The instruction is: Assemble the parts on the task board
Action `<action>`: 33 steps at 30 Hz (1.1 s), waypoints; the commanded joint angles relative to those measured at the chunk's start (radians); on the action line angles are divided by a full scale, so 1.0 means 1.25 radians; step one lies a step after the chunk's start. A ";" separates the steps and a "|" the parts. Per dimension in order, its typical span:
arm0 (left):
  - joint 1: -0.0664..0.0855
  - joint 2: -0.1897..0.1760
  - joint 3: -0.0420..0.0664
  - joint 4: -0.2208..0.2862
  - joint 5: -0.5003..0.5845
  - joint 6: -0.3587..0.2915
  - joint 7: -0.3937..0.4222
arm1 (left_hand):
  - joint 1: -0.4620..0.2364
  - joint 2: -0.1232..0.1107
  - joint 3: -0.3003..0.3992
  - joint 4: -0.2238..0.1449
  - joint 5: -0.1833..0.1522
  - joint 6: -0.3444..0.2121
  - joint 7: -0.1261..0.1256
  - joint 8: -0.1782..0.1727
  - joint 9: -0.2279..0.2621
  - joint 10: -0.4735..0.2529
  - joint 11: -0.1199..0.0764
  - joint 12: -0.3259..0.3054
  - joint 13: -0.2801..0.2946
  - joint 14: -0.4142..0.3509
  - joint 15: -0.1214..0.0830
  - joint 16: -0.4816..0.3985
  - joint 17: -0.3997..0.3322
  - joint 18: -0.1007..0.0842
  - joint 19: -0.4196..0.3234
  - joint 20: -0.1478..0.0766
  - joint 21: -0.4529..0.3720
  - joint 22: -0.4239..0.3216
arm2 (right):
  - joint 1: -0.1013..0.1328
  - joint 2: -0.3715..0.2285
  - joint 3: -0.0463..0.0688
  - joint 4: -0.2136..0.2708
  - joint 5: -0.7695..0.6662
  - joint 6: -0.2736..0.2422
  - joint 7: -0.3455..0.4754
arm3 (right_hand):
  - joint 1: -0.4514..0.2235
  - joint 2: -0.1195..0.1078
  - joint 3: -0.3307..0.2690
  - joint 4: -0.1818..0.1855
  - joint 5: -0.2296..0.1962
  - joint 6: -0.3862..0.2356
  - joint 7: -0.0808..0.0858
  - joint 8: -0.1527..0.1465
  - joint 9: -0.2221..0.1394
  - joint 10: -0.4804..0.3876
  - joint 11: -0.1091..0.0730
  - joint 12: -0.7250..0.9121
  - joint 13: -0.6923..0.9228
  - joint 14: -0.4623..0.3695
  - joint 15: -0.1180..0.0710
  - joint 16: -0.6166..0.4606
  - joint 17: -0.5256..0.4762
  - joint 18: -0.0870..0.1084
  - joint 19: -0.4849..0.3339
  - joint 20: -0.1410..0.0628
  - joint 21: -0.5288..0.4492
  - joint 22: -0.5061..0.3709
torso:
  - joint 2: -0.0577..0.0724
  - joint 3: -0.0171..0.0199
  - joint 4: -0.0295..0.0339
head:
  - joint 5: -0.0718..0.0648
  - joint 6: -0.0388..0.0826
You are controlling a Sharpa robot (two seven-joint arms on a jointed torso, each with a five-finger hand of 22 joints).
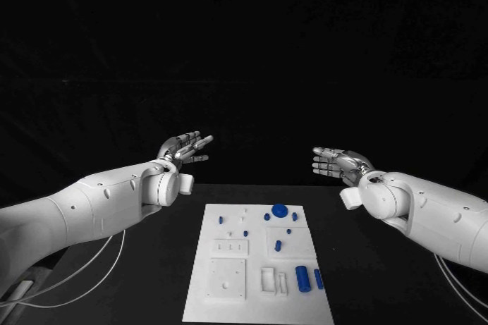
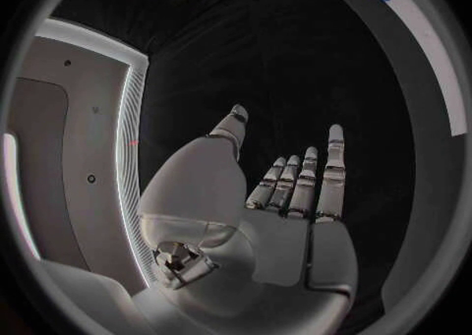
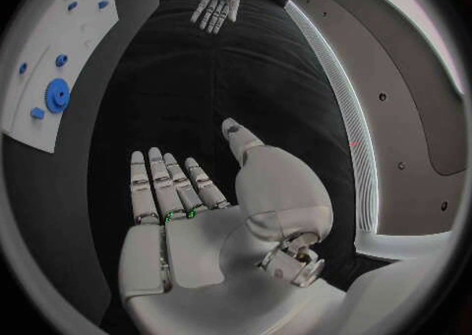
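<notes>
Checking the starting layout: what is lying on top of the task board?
Blue parts lie on the task board: a round disc and a cylinder among them. Nothing covers the board.

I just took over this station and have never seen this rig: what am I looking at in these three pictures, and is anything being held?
This is a two-armed robot with silver many-fingered hands. The head view looks down from the robot's head at a black table. On it lies the white rectangular task board, carrying small blue parts such as a round blue disc and a blue cylinder on its side. The two round pictures come from cameras behind each wrist. The left hand and right hand hover beyond the board, fingers spread, holding nothing.
</notes>
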 commanded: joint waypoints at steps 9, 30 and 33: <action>0.003 0.000 0.001 0.001 0.001 0.010 0.011 | 0.003 -0.002 0.002 -0.004 0.003 0.003 -0.002 0.003 0.001 -0.003 -0.001 0.005 0.001 -0.006 -0.001 0.002 0.001 0.007 0.005 0.001 0.001 0.001 | -0.001 0.000 0.001 -0.001 0.002 0.011 0.010 | 0.009 0.001 0.000 -0.004 0.004 0.005 0.045 0.003 0.001 0.007 0.000 0.004 0.001 0.005 -0.001 0.004 0.001 -0.002 0.004 -0.001 0.003 0.001 | 0.000 -0.0004 0.0002 | 0.002 0.002; 0.003 -0.001 0.001 0.000 0.001 0.011 0.011 | 0.004 -0.003 0.002 -0.004 0.003 0.003 -0.002 0.003 0.001 -0.004 -0.001 0.005 0.001 -0.006 -0.002 0.002 0.001 0.007 0.005 0.001 0.001 0.001 | -0.001 0.001 0.001 -0.002 0.002 0.011 0.010 | 0.009 0.001 0.000 -0.004 0.004 0.005 0.045 0.003 0.001 0.007 0.000 0.004 0.001 0.005 -0.001 0.004 0.001 -0.002 0.004 -0.001 0.003 0.001 | 0.000 -0.0008 0.0005 | 0.020 0.008; 0.003 -0.001 0.001 0.000 0.001 0.012 0.011 | 0.004 -0.003 0.002 -0.004 0.003 0.003 -0.002 0.003 0.001 -0.004 -0.001 0.005 0.001 -0.006 -0.002 0.002 0.001 0.007 0.005 0.001 0.001 0.001 | -0.001 0.001 0.001 -0.003 0.002 0.011 0.010 | 0.009 0.001 0.000 -0.004 0.004 0.005 0.045 0.003 0.001 0.007 0.000 0.004 0.001 0.005 -0.001 0.004 0.001 -0.002 0.004 -0.001 0.003 0.001 | -0.001 -0.0007 0.0009 | 0.024 0.007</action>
